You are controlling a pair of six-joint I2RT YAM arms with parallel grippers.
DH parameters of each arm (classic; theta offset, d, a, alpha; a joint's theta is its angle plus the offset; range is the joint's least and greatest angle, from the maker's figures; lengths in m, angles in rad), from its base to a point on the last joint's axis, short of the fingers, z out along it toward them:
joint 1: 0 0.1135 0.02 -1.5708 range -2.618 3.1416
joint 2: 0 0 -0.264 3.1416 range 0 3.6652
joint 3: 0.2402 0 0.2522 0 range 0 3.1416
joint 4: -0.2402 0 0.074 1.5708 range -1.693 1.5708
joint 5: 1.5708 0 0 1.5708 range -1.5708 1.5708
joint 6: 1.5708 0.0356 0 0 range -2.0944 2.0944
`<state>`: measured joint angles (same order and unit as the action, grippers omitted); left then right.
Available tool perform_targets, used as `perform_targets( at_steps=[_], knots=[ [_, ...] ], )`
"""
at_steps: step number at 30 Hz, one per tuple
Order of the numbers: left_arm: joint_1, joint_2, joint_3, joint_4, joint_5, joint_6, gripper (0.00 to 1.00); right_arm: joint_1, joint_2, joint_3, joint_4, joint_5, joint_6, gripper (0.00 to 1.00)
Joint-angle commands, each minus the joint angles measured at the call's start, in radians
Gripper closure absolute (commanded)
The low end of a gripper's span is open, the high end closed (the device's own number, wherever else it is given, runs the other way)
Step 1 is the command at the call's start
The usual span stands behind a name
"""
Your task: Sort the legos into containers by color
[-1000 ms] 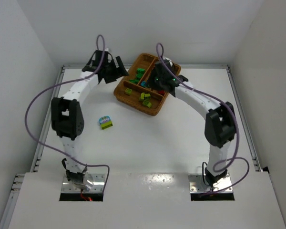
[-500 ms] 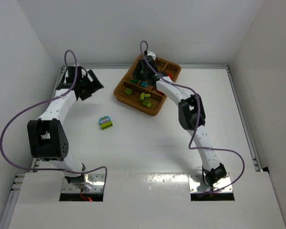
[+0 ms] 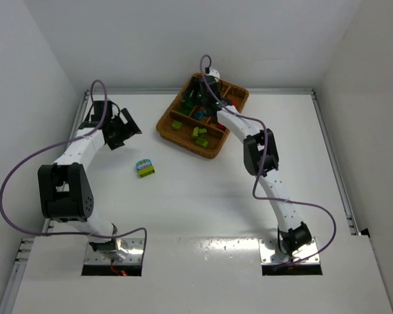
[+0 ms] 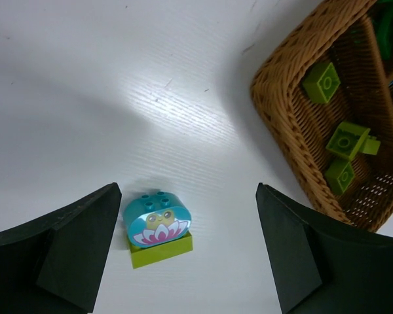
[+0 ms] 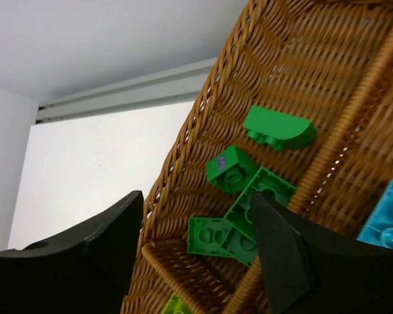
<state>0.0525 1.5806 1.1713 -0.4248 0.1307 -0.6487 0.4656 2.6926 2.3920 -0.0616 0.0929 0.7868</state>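
Note:
The wicker tray (image 3: 162, 125) stands at the back of the table, and its containers hold sorted legos. My right gripper (image 3: 204, 95) hangs open over its far end, nothing between the fingers. Below it in the right wrist view lie several green legos (image 5: 230, 170) in one compartment, and a light blue lego (image 5: 390, 219) lies past a divider. Lime legos (image 4: 347, 139) fill the tray's near compartment. A teal lotus-picture lego on a lime brick (image 3: 144, 168) sits alone on the table. My left gripper (image 3: 126, 125) is open, up and left of it; the stacked pair (image 4: 157, 222) lies by the left finger.
The tray's woven wall (image 4: 295, 124) rises at the right of the left wrist view. A raised rail (image 3: 85, 104) edges the table at the back and sides. White walls close in on three sides.
The left arm swung away from the tray to the table's left side. The right gripper shifted to the tray's far end and its jaws opened.

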Motion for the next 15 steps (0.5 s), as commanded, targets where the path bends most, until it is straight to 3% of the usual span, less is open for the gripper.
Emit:
perform_targets(
  at_steps=[1, 6, 9, 15],
  knots=[
    [0.000, -0.041, -0.012, -0.037, -0.014, 0.021, 0.10, -0.001, -0.158, -0.037, 0.085, -0.018, 0.000, 0.35],
    [-0.065, -0.103, -0.068, -0.095, -0.163, 0.008, 0.12, 0.053, -0.383, -0.246, 0.024, -0.082, -0.040, 0.45],
    [-0.031, -0.168, -0.137, -0.115, -0.197, -0.037, 0.13, 0.129, -0.476, -0.400, -0.108, -0.126, -0.116, 0.45],
    [0.098, -0.244, -0.183, -0.243, -0.296, -0.124, 0.13, 0.291, -0.531, -0.537, -0.296, -0.064, -0.228, 0.24]
  ],
)
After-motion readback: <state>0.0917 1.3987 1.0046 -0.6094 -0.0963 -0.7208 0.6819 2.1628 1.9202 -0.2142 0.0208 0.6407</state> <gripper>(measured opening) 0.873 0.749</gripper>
